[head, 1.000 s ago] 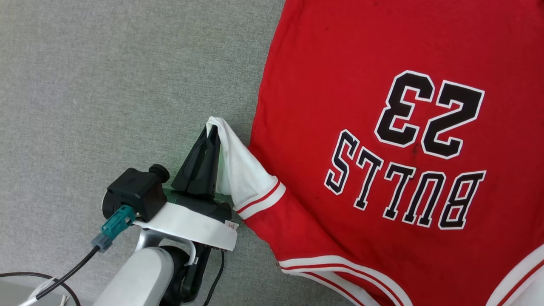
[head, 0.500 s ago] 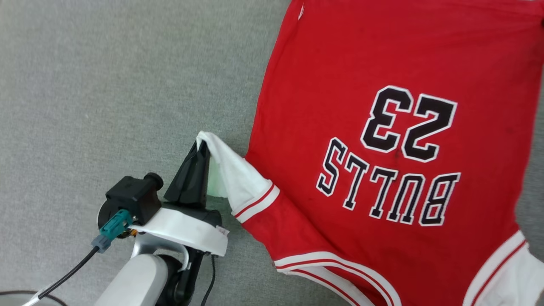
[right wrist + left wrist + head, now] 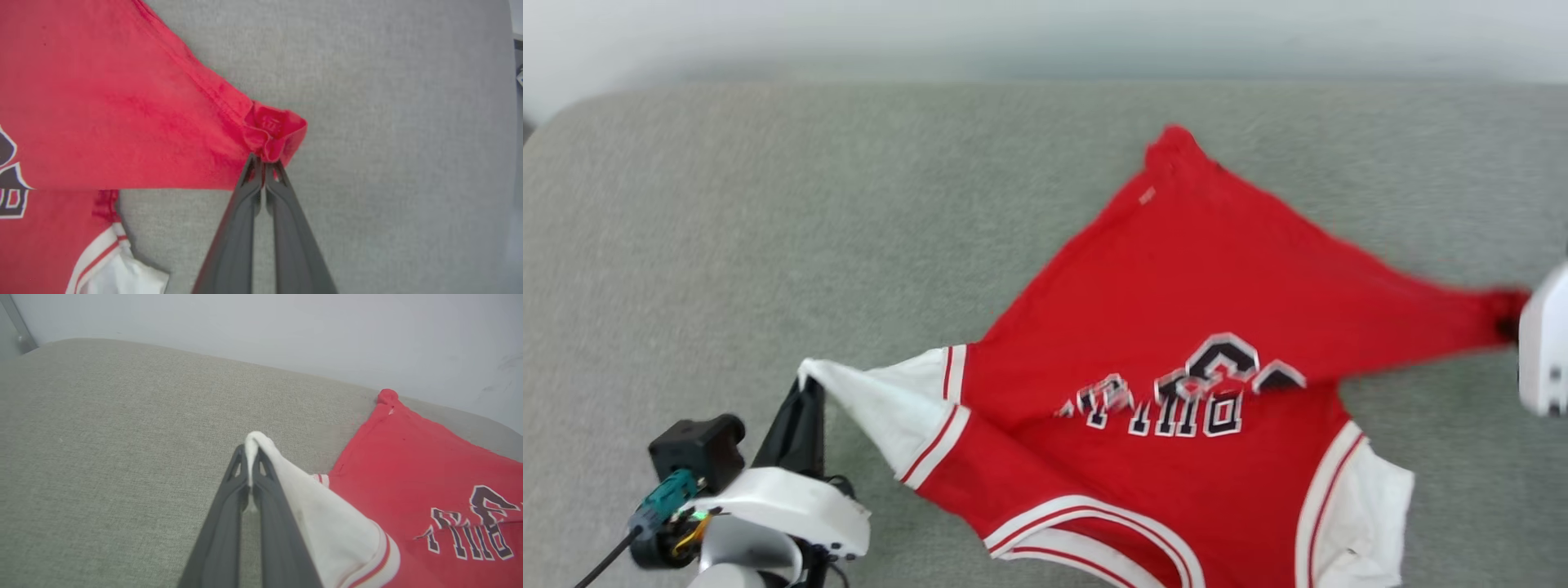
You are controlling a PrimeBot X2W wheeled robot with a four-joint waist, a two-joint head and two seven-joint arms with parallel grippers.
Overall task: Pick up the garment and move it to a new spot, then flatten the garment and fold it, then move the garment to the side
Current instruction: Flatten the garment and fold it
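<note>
Shirt (image 3: 1176,269) spread mid-frame on grey pad (image 3: 686,245), left gripper (image 3: 807,385) clamped on white sleeve (image 3: 882,400) lower left, right gripper (image 3: 264,162) pinching red corner (image 3: 1490,306) at right edge.

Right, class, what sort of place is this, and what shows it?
Probably an indoor workroom or lab: a grey cloth-covered surface, a bare pale wall behind it, and a red shirt on it.

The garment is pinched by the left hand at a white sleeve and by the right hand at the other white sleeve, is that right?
Not quite: the right hand pinches a red corner of the garment, as the right wrist view shows; the rest stands.
</note>
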